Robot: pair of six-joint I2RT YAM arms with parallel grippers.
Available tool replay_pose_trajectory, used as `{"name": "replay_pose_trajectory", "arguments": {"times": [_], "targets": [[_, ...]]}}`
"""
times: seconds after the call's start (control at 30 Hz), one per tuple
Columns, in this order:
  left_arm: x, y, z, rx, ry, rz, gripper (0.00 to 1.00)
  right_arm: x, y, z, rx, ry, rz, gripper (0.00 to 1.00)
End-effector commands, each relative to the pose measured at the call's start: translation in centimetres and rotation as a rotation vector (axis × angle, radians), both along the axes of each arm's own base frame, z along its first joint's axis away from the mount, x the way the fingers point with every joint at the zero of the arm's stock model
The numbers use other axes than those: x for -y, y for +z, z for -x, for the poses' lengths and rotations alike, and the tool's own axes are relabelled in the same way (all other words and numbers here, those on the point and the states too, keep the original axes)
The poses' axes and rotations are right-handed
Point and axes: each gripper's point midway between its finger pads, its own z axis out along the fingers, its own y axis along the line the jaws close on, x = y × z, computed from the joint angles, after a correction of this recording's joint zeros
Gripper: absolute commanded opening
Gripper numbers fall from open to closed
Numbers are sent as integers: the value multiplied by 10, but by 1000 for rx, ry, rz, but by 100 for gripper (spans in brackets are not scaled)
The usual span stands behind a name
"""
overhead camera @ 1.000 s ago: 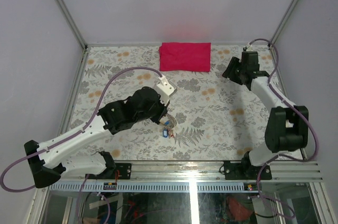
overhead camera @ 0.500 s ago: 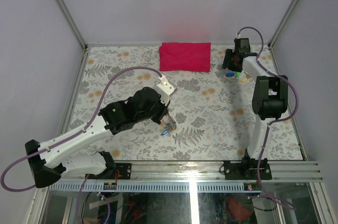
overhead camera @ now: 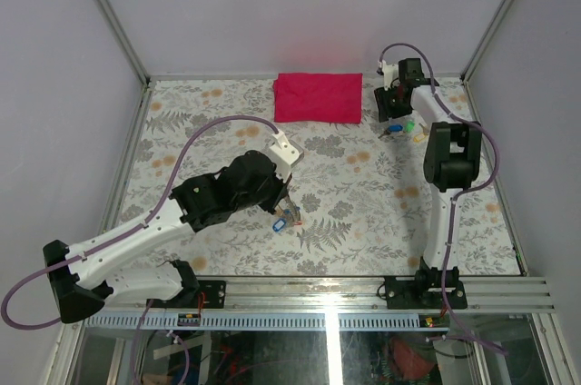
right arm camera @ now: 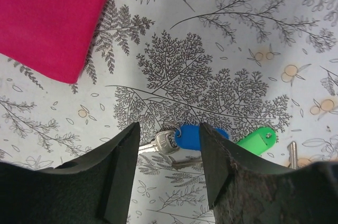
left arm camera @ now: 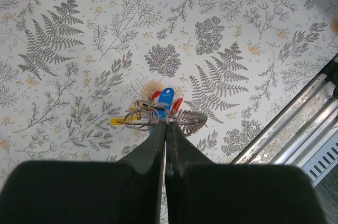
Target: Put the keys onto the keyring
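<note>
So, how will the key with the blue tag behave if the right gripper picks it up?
The blue-tagged key lies flat on the table, so it may slide from the open fingers of the right gripper. Its tag and blade seem joined by a small loop, so it probably dangles when lifted.

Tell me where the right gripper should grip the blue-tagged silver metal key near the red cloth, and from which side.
Grip the blue-tagged silver metal key by its blue plastic tag, probably from straight above: it lies flat on the table, and the tag looks bulkier than the thin metal. Pinch across the tag's narrow sides; the open right gripper hovers over it.
</note>
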Motion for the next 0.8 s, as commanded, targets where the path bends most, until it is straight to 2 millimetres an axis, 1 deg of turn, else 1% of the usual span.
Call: {"name": "replay_pose_trajectory", "arguments": {"times": [0.0, 0.27, 0.5, 0.67, 0.77], "targets": [[2, 10, -7, 46, 11, 18, 0, -4, -16, 5, -74, 115, 15, 54], [3, 3, -8, 40, 5, -1, 0, -3, -27, 10, -125, 133, 23, 46], [6, 2, -7, 36, -12, -5, 0, 3, -41, 17, -172, 133, 52, 45], [6, 4, -8, 44, -16, -13, 0, 5, -46, 16, -184, 128, 67, 40], [5, 3, -8, 43, -14, -16, 0, 5, -46, 15, -183, 128, 63, 32]]}}
